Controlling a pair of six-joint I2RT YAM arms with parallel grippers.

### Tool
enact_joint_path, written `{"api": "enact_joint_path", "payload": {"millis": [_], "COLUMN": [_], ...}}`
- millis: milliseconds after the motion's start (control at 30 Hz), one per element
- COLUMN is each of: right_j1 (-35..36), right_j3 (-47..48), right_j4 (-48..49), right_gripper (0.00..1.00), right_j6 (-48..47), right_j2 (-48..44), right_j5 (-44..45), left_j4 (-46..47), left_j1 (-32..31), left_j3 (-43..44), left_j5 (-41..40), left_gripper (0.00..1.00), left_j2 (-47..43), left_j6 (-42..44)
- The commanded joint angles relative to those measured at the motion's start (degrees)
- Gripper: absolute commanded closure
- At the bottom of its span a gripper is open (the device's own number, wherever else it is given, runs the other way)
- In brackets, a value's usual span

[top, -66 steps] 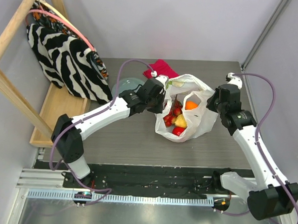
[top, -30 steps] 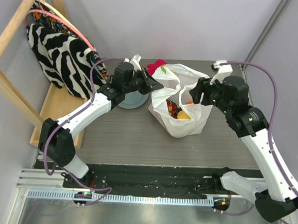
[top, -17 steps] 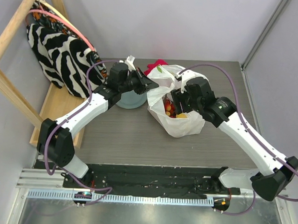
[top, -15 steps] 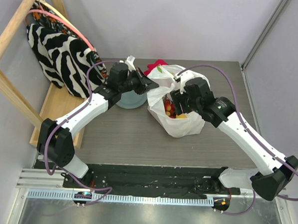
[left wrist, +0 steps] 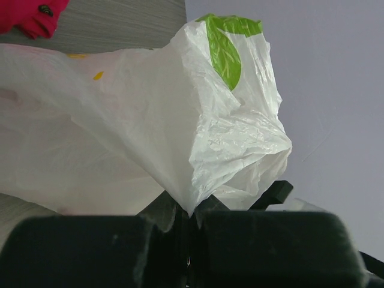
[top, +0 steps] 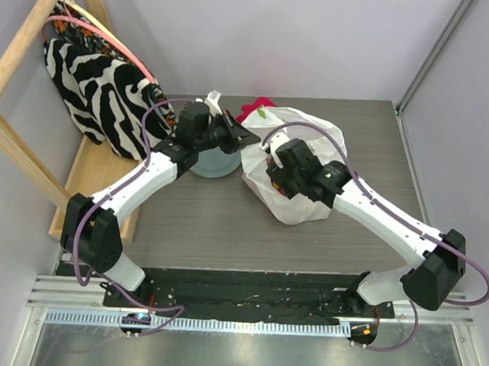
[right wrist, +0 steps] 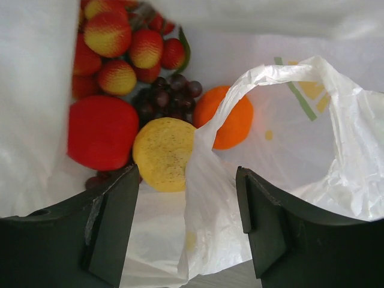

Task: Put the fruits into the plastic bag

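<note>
The plastic bag [top: 299,207] lies mid-table with its mouth open. My left gripper [top: 239,137] is shut on one handle loop [left wrist: 228,120], holding it up to the left. Over the bag's mouth my right gripper [right wrist: 189,225] stands open, with the other handle loop [right wrist: 210,192] rising loose between its fingers [right wrist: 111,222]. Inside the bag lie the fruits: a red apple [right wrist: 102,132], a yellow fruit [right wrist: 163,153], an orange [right wrist: 233,117], dark grapes [right wrist: 165,96] and a cluster of small red-yellow fruits [right wrist: 120,51]. In the top view the right gripper [top: 274,173] hides them.
A grey-green plate [top: 213,163] sits under the left wrist. A crimson cloth [top: 257,110] lies behind the bag. A zebra-striped garment [top: 102,85] hangs on the wooden rack [top: 16,150] at the left. Walls close in at the back and right.
My right arm has swung left from beside the bag to over its mouth, and its jaws have widened. The left gripper has kept hold of its handle, lifting it up and to the left.
</note>
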Motion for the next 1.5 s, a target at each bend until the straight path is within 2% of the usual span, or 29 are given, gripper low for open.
{"api": "enact_joint_path", "payload": {"millis": [0, 33, 67, 133, 167, 233, 267, 367, 633, 800, 1000, 1133, 1233, 1300, 1333, 1367, 1400, 1433, 1467], "right_j1": [0.79, 0.79, 0.79, 0.79, 0.7, 0.79, 0.7, 0.79, 0.7, 0.62, 0.44, 0.26, 0.26, 0.26, 0.18, 0.26, 0.18, 0.18, 0.26], "right_j3": [-1.64, -2.26, -2.52, -3.66, -3.93, -4.28, -4.11, -1.13, 14.94, 17.6, 4.35, -6.98, -8.5, -8.33, -7.8, -7.45, -7.1, -6.14, -5.69], "right_j4": [3.25, 3.43, 3.52, 4.13, 4.4, 5.19, 5.36, 5.54, 6.86, 9.23, 11.25, 12.66, 11.61, 11.43, 11.34, 11.43, 11.43, 11.52, 11.6], "right_gripper": [0.3, 0.32, 0.4, 0.5, 0.61, 0.74, 0.86, 0.99, 0.99, 0.99, 0.99, 0.99, 0.99, 0.95, 0.89, 0.86, 0.82, 0.72, 0.66], "right_j6": [-3.83, -3.83, -3.83, -3.74, -3.57, -2.69, -1.99, 1.52, 6.45, 5.14, 6.71, 12.93, 16.11, 17.44, 17.35, 16.66, 15.95, 15.42, 14.9], "right_j2": [1.76, 2.03, 2.2, 1.86, 1.16, -0.07, -1.56, -5.33, -12.47, -14.67, -17.3, -19.85, -21.78, -23.1, -23.46, -23.63, -23.9, -23.9, -23.99], "right_j5": [14.99, 16.69, 18.53, 22.93, 23.99, 26.19, 26.63, 25.5, 23.73, 25.4, 23.65, 22.34, 21.19, 20.84, 20.23, 19.52, 18.73, 17.86, 14.89], "left_j4": [3.39, 3.21, 3.21, 3.21, 3.21, 3.21, 3.21, 3.39, 7.43, 6.91, 6.19, 6.03, 4.36, 2.61, 1.9, 1.29, -0.37, -1.0, -1.61], "left_j1": [1.0, 1.09, 1.27, 1.53, 1.53, 1.62, 1.71, 1.62, 1.62, 1.62, 1.62, 1.44, 1.09, 0.66, 0.57, 0.3, 0.3, 0.3, 0.21], "left_j3": [1.45, 1.45, 1.54, 1.71, 1.71, 1.89, 1.98, 2.94, 9.88, 10.68, 4.54, 1.8, 1.01, 1.27, 1.45, 1.62, 1.97, 2.15, 2.06], "left_j5": [1.23, 1.14, 1.23, 1.14, 1.14, 1.32, 1.32, 1.49, 3.07, 0.97, 0.69, 2.8, 3.25, 2.64, 2.2, 1.67, 0.89, -0.34, -1.31], "left_gripper": [1.0, 1.0, 1.0, 1.0, 1.0, 1.0, 1.0, 1.0, 1.0, 1.0, 1.0, 1.0, 1.0, 0.89, 0.82, 0.64, 0.54, 0.46, 0.31], "left_j2": [-2.4, -2.4, -2.49, -2.49, -2.49, -2.31, -2.31, -1.52, 0.41, -0.73, 0.59, 2.61, 2.44, 1.82, 1.04, 0.42, -0.02, -1.24, -1.86], "left_j6": [-0.37, -0.29, -0.37, -0.37, -0.29, -0.28, -0.28, -0.11, -3.88, -3.11, 2.52, 9.1, 13.41, 15.44, 16.67, 18.77, 19.83, 20.63, 21.59]}}
